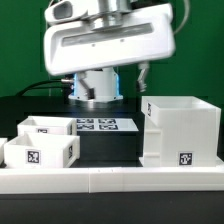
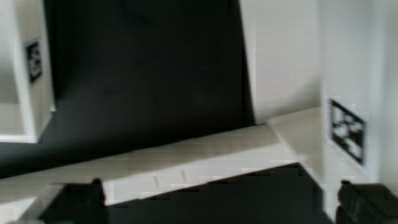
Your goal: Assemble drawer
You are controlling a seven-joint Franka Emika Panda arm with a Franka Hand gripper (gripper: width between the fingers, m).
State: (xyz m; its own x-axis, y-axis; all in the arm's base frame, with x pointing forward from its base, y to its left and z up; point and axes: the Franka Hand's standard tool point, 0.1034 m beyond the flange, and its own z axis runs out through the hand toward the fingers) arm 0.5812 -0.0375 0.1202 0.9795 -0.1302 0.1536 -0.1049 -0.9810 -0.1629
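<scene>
Two trays [image 1: 47, 127] [image 1: 40, 153] and housing [image 1: 182, 130] whole in exterior view; hand [image 2: 217, 205] wide and empty in wrist view

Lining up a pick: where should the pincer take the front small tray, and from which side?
Probably its wall on the exterior view's right, from straight above. The front tray sits upright, open-topped, so that thin rim is exposed; the other tray crowds it behind, and the border wall stands in front.

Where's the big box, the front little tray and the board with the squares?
Housing [image 1: 180, 130]: exterior view, front wall.
Front tray [image 1: 50, 158]: exterior view, front wall.
Marker board [image 1: 105, 126]: exterior view, tagged top face.
</scene>
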